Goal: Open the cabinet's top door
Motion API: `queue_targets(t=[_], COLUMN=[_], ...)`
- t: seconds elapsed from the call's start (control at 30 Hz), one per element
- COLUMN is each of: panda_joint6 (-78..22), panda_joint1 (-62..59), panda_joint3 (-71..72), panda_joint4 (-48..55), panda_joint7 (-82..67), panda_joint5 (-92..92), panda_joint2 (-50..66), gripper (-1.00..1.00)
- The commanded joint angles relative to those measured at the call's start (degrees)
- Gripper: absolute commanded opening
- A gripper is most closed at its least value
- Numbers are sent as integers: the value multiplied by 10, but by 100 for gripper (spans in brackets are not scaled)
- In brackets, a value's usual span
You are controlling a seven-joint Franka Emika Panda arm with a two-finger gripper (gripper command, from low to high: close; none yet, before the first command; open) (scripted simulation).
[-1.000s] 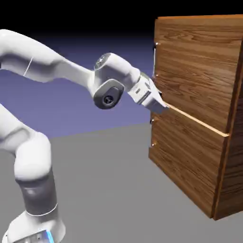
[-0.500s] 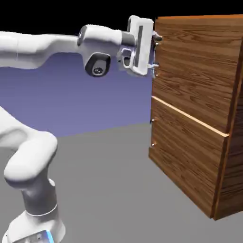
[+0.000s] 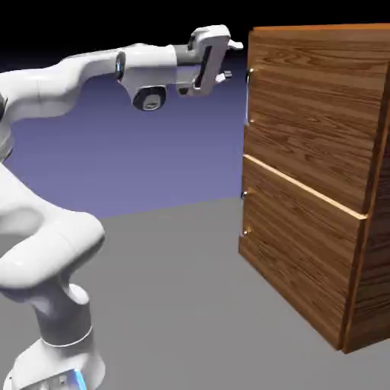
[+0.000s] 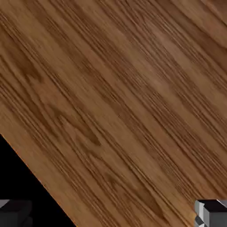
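Observation:
The cabinet of brown wood-grain stands at the exterior view's right. Its top door looks shut, with a slim silver bar handle at its left edge. My gripper hovers high up, just left of the handle's upper end and apart from it, open with nothing between its fingers. In the hand view the door's wood fills nearly the whole picture. Both grey fingertips show far apart at the bottom corners, and my gripper holds nothing.
The lower door with small knobs sits under an orange seam. Grey floor stretches between my base and the cabinet. A black wedge past the cabinet's edge shows in the hand view's lower left.
My hand rose from the seam between the doors to the height of the top door's handle, then drew back a little to the left, away from the cabinet. The jaws stayed open.

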Motion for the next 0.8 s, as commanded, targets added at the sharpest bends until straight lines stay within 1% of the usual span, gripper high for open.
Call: queue_targets(t=[0.0,0.3,0.37,0.53,0.57,0.6,0.77], panda_joint6=[2,21,22,2,2,2,-121], panda_joint1=[-13,-131,-134,-234,-234,-234,-165], panda_joint3=[16,162,166,202,202,202,116], panda_joint4=[10,99,101,176,176,176,72], panda_joint7=[25,249,255,271,271,271,271], panda_joint5=[24,244,250,247,247,247,303], panda_joint2=[-6,-57,-58,-63,-63,-63,-157], gripper=[0,0,0,0,-100,-100,-100])
